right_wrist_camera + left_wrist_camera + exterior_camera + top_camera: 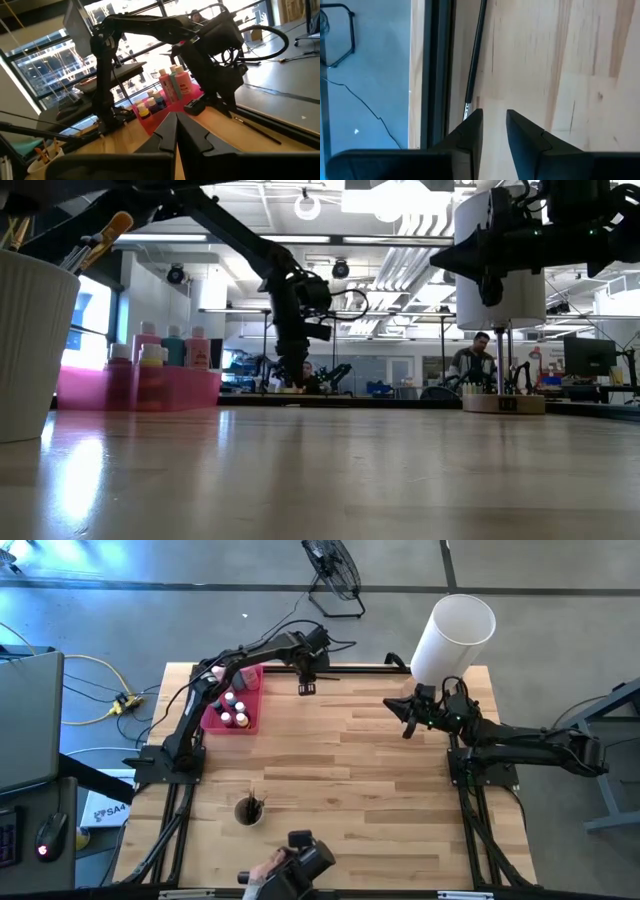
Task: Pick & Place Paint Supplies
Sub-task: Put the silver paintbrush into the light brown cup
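A thin dark-handled brush [475, 60] lies flat on the wood along the table's far edge [330, 677]. My left gripper [494, 125] hangs over its metal-collared end [466, 109], pointing steeply down. Its fingers stand a little open with bare wood between them, and the brush lies just outside one finger [472, 125]. The pink tray [250, 718] at the far left holds squeeze bottles [172, 345] and small paint pots [235, 715]. My right gripper [176, 131] is shut and holds nothing, level above the table's right side [408, 726]. My left gripper's one fingertip [475, 119] covers the brush's end, and I cannot tell whether it touches the brush. Nothing lies between the two fingers.
A white cup [248, 810] with brushes [100, 240] stands near the front edge. The big white cylinder [452, 637] stands at the far right corner. A person's hand [262, 875] with a dark device is at the front edge. Bare wood fills the middle.
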`<state>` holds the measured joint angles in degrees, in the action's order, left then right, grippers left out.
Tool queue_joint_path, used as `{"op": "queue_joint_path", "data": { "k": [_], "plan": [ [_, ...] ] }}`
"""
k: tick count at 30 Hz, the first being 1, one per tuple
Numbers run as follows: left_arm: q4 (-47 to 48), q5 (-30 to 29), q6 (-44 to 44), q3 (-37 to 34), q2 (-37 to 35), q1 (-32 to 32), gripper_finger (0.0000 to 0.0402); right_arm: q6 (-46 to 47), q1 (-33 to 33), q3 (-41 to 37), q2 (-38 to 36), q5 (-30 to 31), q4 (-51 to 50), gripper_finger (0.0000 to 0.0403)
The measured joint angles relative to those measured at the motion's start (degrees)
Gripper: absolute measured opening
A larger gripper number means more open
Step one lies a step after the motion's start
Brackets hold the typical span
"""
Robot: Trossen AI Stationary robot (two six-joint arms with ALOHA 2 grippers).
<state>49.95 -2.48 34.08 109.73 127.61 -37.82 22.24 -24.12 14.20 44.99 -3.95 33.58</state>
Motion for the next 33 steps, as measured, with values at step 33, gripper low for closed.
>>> {"op": "queue_joint_path", "data": {
  "k": [33],
  "plan": [
    [-1.26, 0.09, -3.03, 0.26, 5.73, -2.48, 0.0084, 0.33, 0.00, 0.00, 0.00, 1.00, 1.45, 0.0002]
  ]
}}
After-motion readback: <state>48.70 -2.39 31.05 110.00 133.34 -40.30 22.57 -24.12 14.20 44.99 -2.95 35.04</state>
